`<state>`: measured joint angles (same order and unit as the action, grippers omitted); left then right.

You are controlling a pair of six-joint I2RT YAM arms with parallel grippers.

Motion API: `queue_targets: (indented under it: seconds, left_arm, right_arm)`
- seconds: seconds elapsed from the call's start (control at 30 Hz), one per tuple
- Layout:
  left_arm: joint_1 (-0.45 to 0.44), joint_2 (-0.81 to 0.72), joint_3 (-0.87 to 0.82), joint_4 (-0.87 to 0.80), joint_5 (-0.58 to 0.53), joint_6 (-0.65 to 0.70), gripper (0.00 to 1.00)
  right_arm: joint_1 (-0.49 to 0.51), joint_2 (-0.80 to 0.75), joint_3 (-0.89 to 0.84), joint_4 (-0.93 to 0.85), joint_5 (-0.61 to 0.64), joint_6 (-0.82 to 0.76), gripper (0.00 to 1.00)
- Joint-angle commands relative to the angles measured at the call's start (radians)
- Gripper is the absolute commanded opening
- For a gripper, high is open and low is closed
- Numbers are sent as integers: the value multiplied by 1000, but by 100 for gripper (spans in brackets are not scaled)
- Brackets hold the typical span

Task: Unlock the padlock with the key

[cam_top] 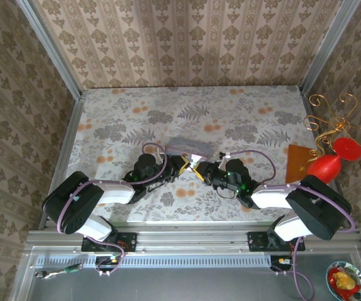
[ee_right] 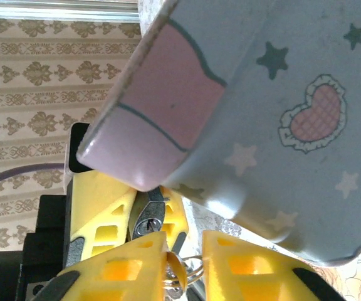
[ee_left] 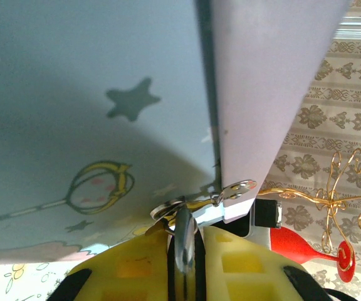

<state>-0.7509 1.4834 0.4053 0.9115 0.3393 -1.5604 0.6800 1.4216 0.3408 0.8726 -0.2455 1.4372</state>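
Note:
The padlock (ee_left: 183, 241), dark with a silvery edge, stands upright between the yellow fingers of my left gripper (ee_left: 185, 229), which is shut on it. In the right wrist view the padlock (ee_right: 146, 216) turns its keyhole toward my right gripper (ee_right: 185, 241). Between that gripper's yellow fingers sit the thin key (ee_right: 180, 271) and its wire ring, the key lying against the left finger. Both grippers meet at mid-table, left (cam_top: 182, 164) and right (cam_top: 200, 169), just in front of the pale blue tin (cam_top: 188, 146). The tin looms close over both wrist cameras.
A gold wire stand (cam_top: 331, 125) with red ornaments (cam_top: 323, 168) is at the right edge, with an orange card (cam_top: 298, 162) beside it. A small bowl (cam_top: 345, 280) sits at the near right. Patterned walls close in the floral table (cam_top: 243, 119) on three sides.

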Motion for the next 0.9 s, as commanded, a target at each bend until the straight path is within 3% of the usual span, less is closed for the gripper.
queue_targets:
  seconds: [0.0, 0.47, 0.87]
  left_arm:
    - [3, -14, 0, 70, -3, -6, 0]
    - [-27, -19, 1, 43, -28, 17, 0]
    - [-83, -69, 31, -51, -40, 20, 0]
  right_arm:
    - [8, 14, 18, 11, 14, 3, 18]
    - [13, -23, 27, -45, 29, 11, 7]
    - [-12, -6, 42, -73, 31, 12, 5]
